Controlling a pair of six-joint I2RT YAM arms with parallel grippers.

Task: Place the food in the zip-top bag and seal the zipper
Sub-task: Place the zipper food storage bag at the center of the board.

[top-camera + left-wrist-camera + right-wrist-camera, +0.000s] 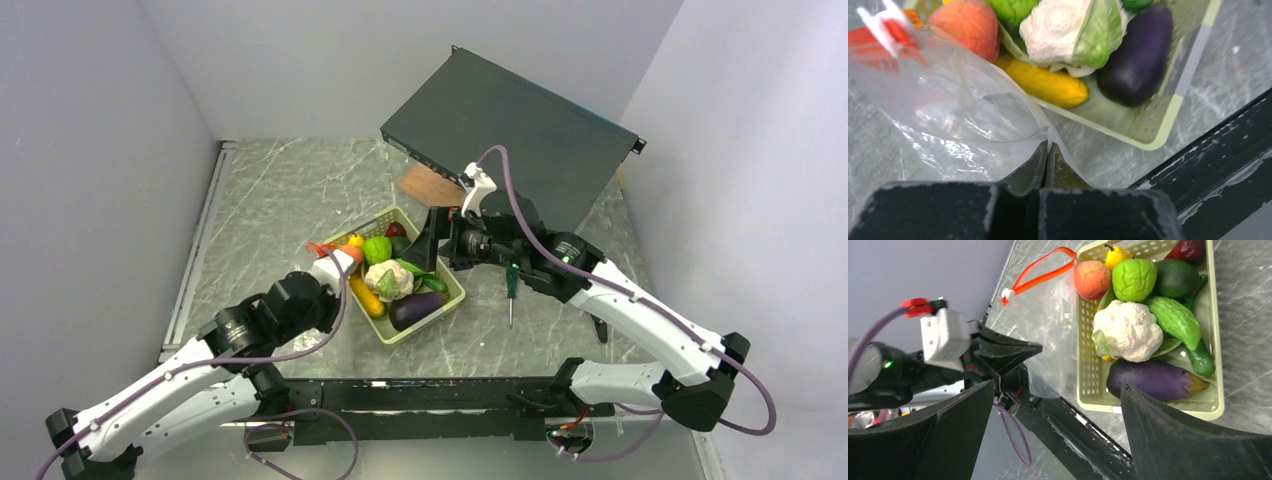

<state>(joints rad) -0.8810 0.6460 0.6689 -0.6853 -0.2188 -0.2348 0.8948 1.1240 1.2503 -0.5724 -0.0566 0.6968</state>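
Food sits all in the basket and none of it in the bag, so the step in hand is, I think, the very first pick.

The left claw is closed tight and pinches an edge of the bag between its tips. The clear plastic spreads away in front of it, just beside the basket, and the zipper lies at the end far from that claw. If the bag rests on the bench or hangs a little, I cannot tell. The mouth looks open.

The right claw hangs above the basket with its jaws spread wide and nothing between them. The eggplant and cauliflower are under it, the peach and pepper further ahead.

As I judge it, the next move asks the right claw to go down on one piece, close, and carry it to the mouth. The mouth is already open, so the piece can go in.
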